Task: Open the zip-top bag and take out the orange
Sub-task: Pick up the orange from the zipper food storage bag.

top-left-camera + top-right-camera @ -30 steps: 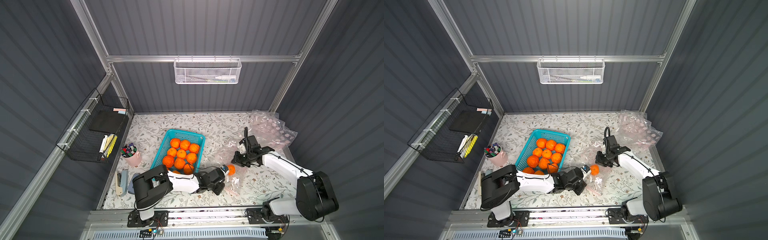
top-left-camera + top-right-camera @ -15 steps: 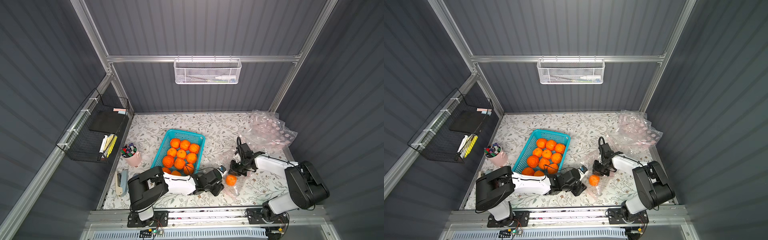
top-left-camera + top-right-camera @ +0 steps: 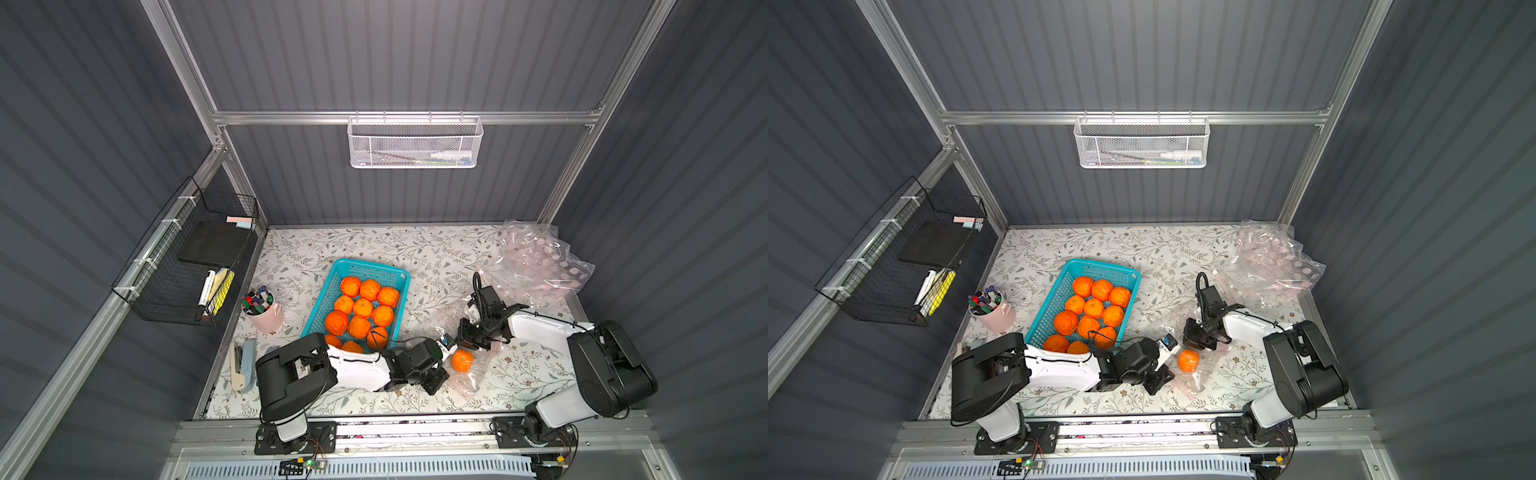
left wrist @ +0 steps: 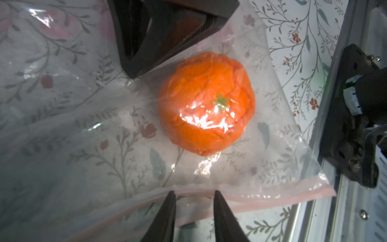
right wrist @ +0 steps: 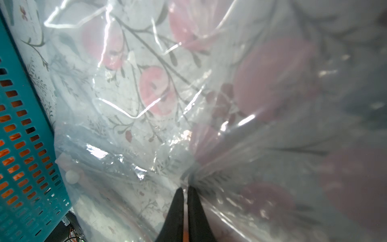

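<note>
The orange [image 3: 462, 360] [image 3: 1188, 360] lies inside the clear zip-top bag [image 3: 469, 384] [image 3: 1194, 386] near the table's front. The left wrist view shows it under the film [image 4: 206, 102], with the bag's pink zip rim [image 4: 272, 198] running across my left gripper [image 4: 193, 192]. Its jaws stand apart, with the rim at their tips. From the left, my left gripper [image 3: 444, 371] reaches toward the fruit. My right gripper [image 3: 473, 338] [image 5: 185, 189] is just behind the orange, shut on bunched bag film [image 5: 209, 163].
A teal basket [image 3: 332, 286] [image 3: 1065, 282] of several oranges stands left of centre, close to the left arm. A pile of empty bags [image 3: 536, 266] lies at the back right. A pink pen cup [image 3: 266, 318] and a stapler [image 3: 243, 365] sit at the left edge.
The right arm swung in toward the left gripper. The orange in the bag dropped toward the table's front and has stayed there for the last half second.
</note>
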Controlling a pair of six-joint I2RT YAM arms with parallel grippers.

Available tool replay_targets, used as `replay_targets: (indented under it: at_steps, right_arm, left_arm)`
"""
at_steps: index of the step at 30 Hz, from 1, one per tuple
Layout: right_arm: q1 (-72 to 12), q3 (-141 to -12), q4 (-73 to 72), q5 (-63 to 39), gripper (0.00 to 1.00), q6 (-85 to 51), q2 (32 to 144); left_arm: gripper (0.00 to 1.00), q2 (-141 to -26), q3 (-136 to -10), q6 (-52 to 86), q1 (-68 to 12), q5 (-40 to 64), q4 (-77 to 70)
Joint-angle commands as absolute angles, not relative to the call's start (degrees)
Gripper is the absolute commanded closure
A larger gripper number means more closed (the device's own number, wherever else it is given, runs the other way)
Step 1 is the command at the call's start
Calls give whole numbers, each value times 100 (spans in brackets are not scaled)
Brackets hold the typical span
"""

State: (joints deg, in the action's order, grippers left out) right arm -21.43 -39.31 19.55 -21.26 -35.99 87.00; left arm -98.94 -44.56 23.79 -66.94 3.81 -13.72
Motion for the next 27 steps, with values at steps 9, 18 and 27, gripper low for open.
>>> replay_targets:
  at_steps: [9, 18, 27]
  right_arm:
    - [-2162, -4182, 2815, -1267, 89, -3409, 8332]
    - [-2162, -4354, 3842, -1073, 83, -3371, 7434]
    - [-2188, -3636, 3370, -1723, 90, -3753, 7220]
  left_arm:
    - [82, -9998, -4591, 2312, -6732, 412, -1112]
    - [81, -9834, -4500, 2417, -6732, 369, -1028]
    - [80, -9818, -4453, 2408, -6728, 360, -1011]
